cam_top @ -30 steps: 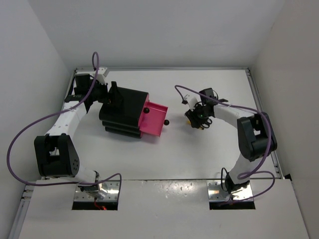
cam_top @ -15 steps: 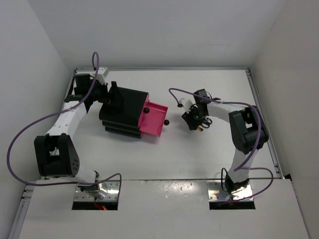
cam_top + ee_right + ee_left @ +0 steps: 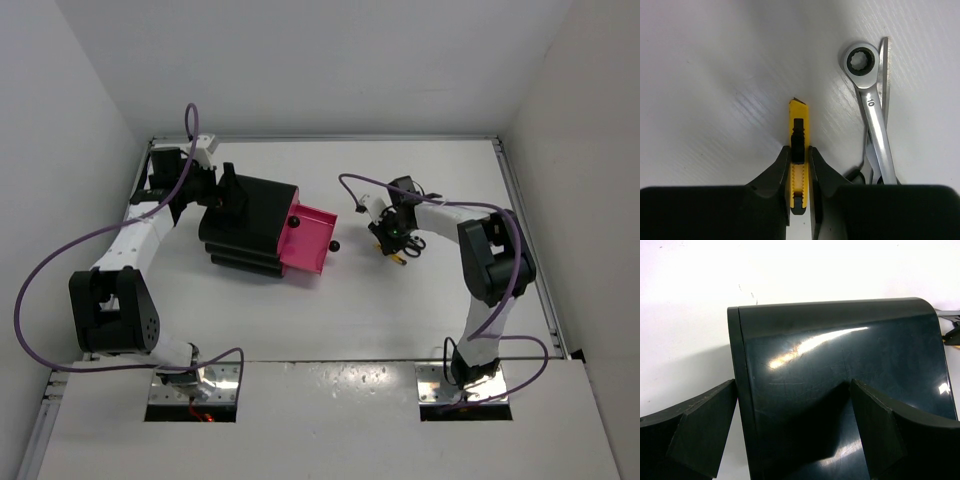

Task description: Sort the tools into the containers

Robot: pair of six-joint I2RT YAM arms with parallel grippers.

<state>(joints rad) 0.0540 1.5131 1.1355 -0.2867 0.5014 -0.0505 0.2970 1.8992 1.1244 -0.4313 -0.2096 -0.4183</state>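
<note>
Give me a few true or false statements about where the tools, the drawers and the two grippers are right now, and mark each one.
1. The right gripper is shut on the yellow-and-black tool. True.
2. The silver wrench lies inside a pink drawer. False: it lies on the table, just beside the gripped tool.
3. One pink drawer stands pulled out of the black drawer unit. True.
4. The left gripper hangs over the tools. False: it is at the black drawer unit, its fingers wide apart at the unit's edge, far from the tools.
</note>
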